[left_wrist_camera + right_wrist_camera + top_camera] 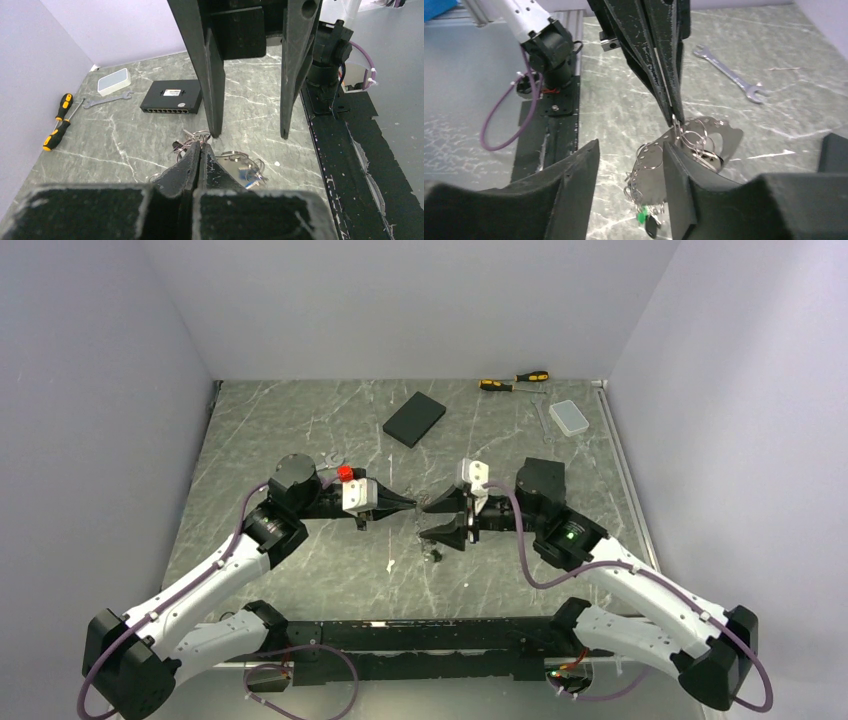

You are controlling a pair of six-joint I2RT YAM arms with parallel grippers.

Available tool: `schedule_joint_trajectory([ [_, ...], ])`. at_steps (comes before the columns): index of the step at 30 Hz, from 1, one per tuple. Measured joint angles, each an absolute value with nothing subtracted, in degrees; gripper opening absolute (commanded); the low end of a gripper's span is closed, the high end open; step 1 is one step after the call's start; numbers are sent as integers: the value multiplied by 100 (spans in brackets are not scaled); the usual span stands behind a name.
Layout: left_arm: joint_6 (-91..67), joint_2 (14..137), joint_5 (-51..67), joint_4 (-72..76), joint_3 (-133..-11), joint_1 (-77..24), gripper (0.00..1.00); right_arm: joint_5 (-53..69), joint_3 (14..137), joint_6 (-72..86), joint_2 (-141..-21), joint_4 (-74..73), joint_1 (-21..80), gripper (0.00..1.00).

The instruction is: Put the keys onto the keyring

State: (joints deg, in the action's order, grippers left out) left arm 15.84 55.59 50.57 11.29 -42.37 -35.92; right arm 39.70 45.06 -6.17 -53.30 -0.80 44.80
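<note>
Silver keyring (702,121) pinched by closed left claw (673,116), keys (644,220) dangling beneath, right claw (630,147) spread apart alongside

From above, the keys (436,552) at frame centre are too small to tell apart. The right pincer (631,150) hides part of the keyring (709,121) at lower centre.

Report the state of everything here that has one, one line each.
left gripper: shut, pinching the keyring.
right gripper: open, one finger on each side of the hanging rings.
keyring: held up by the left gripper, tilted.
keys: bunched, dangling below the keyring.
screwdrivers: lying flat at the far edge of the table.
</note>
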Motion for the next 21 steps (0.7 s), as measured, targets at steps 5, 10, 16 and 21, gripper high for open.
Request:
schedule_joint_trajectory([
  [5,1586,5555,5057,1129,-4237,-3592,0,3658,4377,-615,-4904,-34,4368,64],
  [10,1581,5544,5057,1129,-4237,-3592,0,3651,4377,-626,-4954,32,4211,65],
  [16,1579,5513,5054,1135,-4237,-3592,0,3859,4377,-569,-5356,51,4209,65],
  [21,1579,5509,5057,1135,-4237,-3592,0,4023,4377,-491,-5437,64,4206,64],
])
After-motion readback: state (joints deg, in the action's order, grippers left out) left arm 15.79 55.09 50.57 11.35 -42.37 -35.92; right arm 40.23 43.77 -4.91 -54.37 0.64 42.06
